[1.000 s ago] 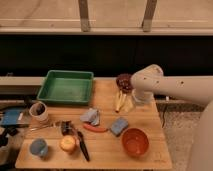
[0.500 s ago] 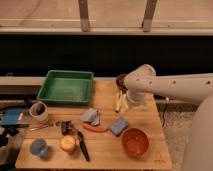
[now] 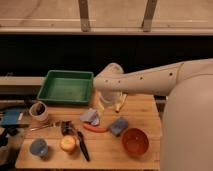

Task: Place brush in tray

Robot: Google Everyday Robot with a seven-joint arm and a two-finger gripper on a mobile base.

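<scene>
So the two-finger gripper hangs low over the light wooden table, just off the near right corner of the shallow green plastic tray. Honestly it's spread, not pressed together. It doesn't look like it's carrying anything, but I can't make out whether it touches the tabletop. The white arm reaches in from the right, running nearly level and dipping a bit towards the left. It ends in a rounded wrist above the gripper, which points downward. The slim dark stick-like brush lies flat on the table at the front left, outside the tray and well apart from the gripper. It sits just beside a small round yellow-orange thing. Between brush and gripper there's a red-orange elongated item and a bluish-grey block, with a round orange bowl further right. The arm covers part of the table's back edge. The robot's big white body fills the right side, cut off by the frame, and hides that end of the table.
</scene>
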